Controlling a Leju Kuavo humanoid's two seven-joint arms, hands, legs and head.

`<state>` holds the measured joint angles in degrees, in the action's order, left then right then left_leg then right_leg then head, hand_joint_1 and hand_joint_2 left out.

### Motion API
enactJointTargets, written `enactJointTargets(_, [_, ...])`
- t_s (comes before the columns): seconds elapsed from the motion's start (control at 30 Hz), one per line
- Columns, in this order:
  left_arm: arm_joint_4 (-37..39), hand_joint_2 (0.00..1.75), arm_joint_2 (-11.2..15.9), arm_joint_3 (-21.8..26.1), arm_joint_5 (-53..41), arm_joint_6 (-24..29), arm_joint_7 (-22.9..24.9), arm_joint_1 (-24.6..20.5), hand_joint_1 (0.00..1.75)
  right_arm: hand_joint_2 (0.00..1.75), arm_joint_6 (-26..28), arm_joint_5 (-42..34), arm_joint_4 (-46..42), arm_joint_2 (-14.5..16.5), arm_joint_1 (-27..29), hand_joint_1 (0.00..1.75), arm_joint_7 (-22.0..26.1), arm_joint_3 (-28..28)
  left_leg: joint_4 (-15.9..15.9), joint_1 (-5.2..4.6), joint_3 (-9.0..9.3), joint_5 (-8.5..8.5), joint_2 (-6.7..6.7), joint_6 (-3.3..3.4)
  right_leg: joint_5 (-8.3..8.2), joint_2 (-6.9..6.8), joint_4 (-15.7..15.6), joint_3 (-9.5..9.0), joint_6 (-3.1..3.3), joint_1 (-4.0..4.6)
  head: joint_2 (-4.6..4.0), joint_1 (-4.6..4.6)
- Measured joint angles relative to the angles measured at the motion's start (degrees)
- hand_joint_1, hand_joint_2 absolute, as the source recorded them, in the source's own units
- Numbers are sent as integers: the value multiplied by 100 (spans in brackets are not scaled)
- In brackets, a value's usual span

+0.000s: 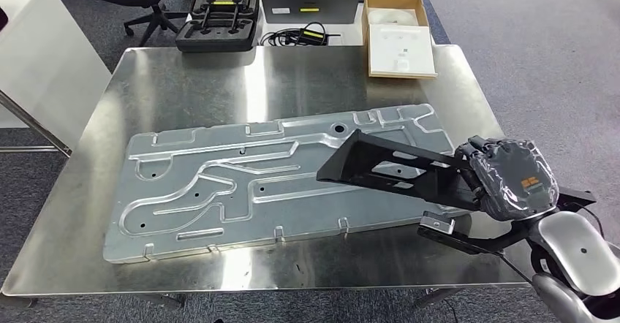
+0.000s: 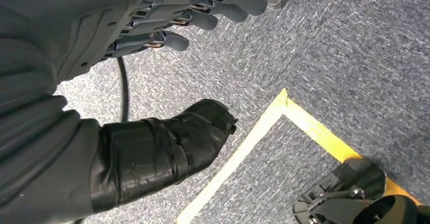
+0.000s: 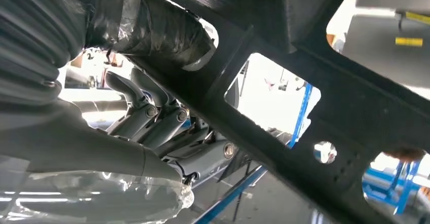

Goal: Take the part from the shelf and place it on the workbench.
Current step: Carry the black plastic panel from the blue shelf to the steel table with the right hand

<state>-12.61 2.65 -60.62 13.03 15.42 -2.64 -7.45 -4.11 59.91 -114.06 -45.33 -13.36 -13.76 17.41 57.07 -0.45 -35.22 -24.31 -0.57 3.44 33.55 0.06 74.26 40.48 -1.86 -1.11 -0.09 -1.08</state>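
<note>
The right robot hand is grasping the long black openwork plastic bracket by its middle, holding it out leftward over the large grey machined metal plate lying on the shiny steel desk. The left robot hand is hanging released above blue-grey carpet. Beyond the desk, an open cardboard box is holding white packaging, and a black foam case is cradling dark equipment.

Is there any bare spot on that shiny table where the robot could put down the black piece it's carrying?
The workbench is bare between the big metal plate and the far edge. A thin strip runs along the near edge. The plate crowds the middle; the right hand holds the black part over it.
</note>
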Motion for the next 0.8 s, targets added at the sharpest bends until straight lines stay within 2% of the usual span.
enactJointTargets(0.03, [0, 175, 2, -7, -18, 11, 1, 1, 0, 175, -42, 39, 31, -22, 11, 175, 35, 12, 10, 5, -44, 28, 0, -13, -76, -1, -103, -128, -20, -17, 0, 1])
enactJointTargets(0.1, [0, 175, 2, -32, -53, 21, 5, 3, 0, 175, -151, 87, 124, -79, 17, 175, 120, 30, 58, 20, -128, 72, -2, -51, -301, -5, -835, -638, -54, -55, 0, 2])
enactJointTargets(0.13, [0, 175, 2, -44, -63, 26, 7, 3, 0, 175, -213, 111, 183, -109, 14, 175, 169, 37, 91, 22, -166, 87, -5, -79, -382, 4, -1181, -865, -49, -49, 0, 0])
enactJointTargets(0.17, [0, 175, 3, -55, -69, 33, 5, 3, 0, 175, -279, 147, 246, -145, 10, 175, 224, 44, 125, 19, -192, 100, -9, -109, -413, 13, -1419, -1008, -27, -41, 0, -1])
enactJointTargets(0.23, [0, 175, 4, -77, -71, 50, -3, 1, 0, 175, -455, 286, 386, -243, -4, 175, 364, 74, 158, 8, -221, 135, -20, -179, -431, 32, -1500, -1035, 50, -2, 0, -9])
enactJointTargets(0.3, [0, 175, 6, -95, -67, 65, -12, 5, 0, 175, -739, 570, 544, -365, -73, 175, 635, 147, 201, 12, -268, 123, -29, -248, -470, 21, -1523, -999, 141, -18, 0, -11])
enactJointTargets(0.33, [0, 175, 7, -98, -66, 73, -17, 8, 0, 175, -906, 761, 622, -420, -143, 175, 825, 202, 308, 17, -326, 32, -27, -279, -503, 15, -1534, -977, 187, -28, 0, -13])
enactJointTargets(0.4, [0, 175, 1, -104, -59, 89, -32, 9, 0, 175, -1188, 1142, 780, -510, -306, 175, 1179, 372, 869, 34, -563, -345, -15, -323, -562, 4, -1544, -916, 256, -28, 0, -20])
enactJointTargets(0.47, [0, 175, -13, -114, -54, 101, -48, 10, 0, 175, -1320, 1368, 919, -554, -407, 175, 1352, 575, 1577, 47, -830, -684, -9, -347, -597, -4, -1535, -855, 279, -3, 0, -20])
enactJointTargets(0.5, [0, 175, -20, -118, -53, 104, -52, 12, 0, 175, -1338, 1412, 970, -565, -450, 175, 1381, 673, 1749, 51, -867, -718, -7, -347, -609, -7, -1530, -834, 280, 10, 0, -20])
enactJointTargets(0.53, [0, 175, -26, -122, -52, 107, -54, 15, 0, 175, -1344, 1429, 1016, -572, -499, 175, 1392, 763, 1700, 51, -790, -643, -5, -334, -616, -9, -1526, -823, 278, 21, 0, -21])
enactJointTargets(0.57, [0, 175, -30, -124, -51, 110, -55, 18, 0, 175, -1343, 1433, 1054, -583, -549, 175, 1396, 841, 1446, 46, -611, -495, -4, -308, -620, -9, -1524, -822, 276, 31, 0, -21])
enactJointTargets(0.6, [0, 175, -30, -125, -51, 114, -55, 18, 0, 175, -1343, 1435, 1086, -596, -596, 175, 1396, 907, 1043, 33, -366, -341, -4, -264, -622, -9, -1524, -827, 273, 37, 0, -21])
enactJointTargets(0.63, [0, 175, -28, -126, -50, 118, -55, 16, 0, 175, -1343, 1436, 1114, -614, -632, 175, 1396, 960, 656, 18, -126, -242, -3, -218, -626, -11, -1526, -829, 266, 47, 0, -19])
enactJointTargets(0.67, [0, 175, -26, -126, -50, 120, -55, 14, 0, 175, -1343, 1441, 1140, -629, -659, 175, 1396, 1005, 370, -3, 42, -184, -2, -182, -634, -13, -1535, -832, 251, 49, 0, -18])
enactJointTargets(0.7, [0, 175, -24, -127, -50, 121, -55, 13, 0, 175, -1343, 1447, 1164, -642, -684, 175, 1396, 1044, 198, -23, 136, -177, -1, -153, -645, -16, -1547, -834, 231, 46, 0, -19])
enactJointTargets(0.8, [-1, 175, -28, -130, -50, 122, -57, 12, 0, 175, -1343, 1465, 1227, -687, -741, 175, 1400, 1133, 22, -24, 198, -133, 10, -96, -673, -12, -1601, -851, 140, 44, 0, -16])
